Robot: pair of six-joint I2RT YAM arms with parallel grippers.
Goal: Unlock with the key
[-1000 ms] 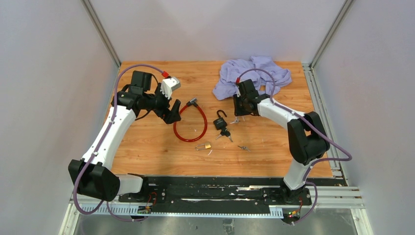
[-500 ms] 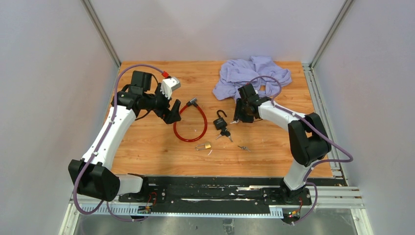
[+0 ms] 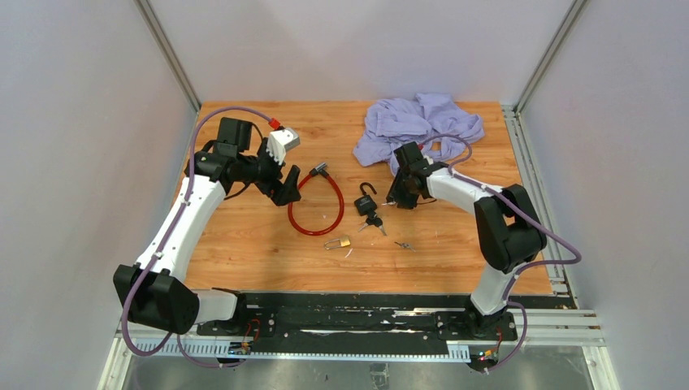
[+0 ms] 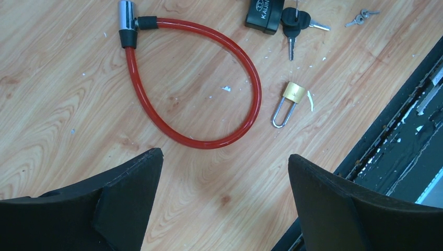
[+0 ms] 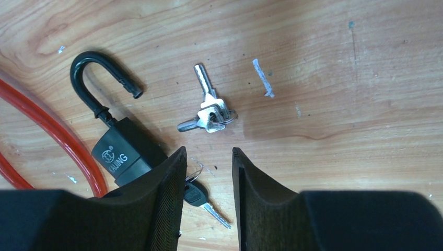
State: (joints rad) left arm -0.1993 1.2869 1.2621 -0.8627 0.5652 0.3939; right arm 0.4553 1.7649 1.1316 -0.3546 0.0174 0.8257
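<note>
Padlock (image 5: 123, 149) is chunky matte black, its curved shackle (image 5: 86, 63) popped open, lying on the scuffed wood table (image 5: 339, 78) just beside a glossy red cable lock (image 4: 251, 78), small silver keys (image 5: 209, 112) just ahead of my right gripper (image 5: 206, 157), which is narrowly parted and empty, and my left gripper (image 4: 224, 154) gaping wide.

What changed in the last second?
Right end effector slid slightly toward the near edge, behind the silver keys; nothing sits between its fingers. Left end effector, black padlock, red cable lock and brass padlock stayed put.
</note>
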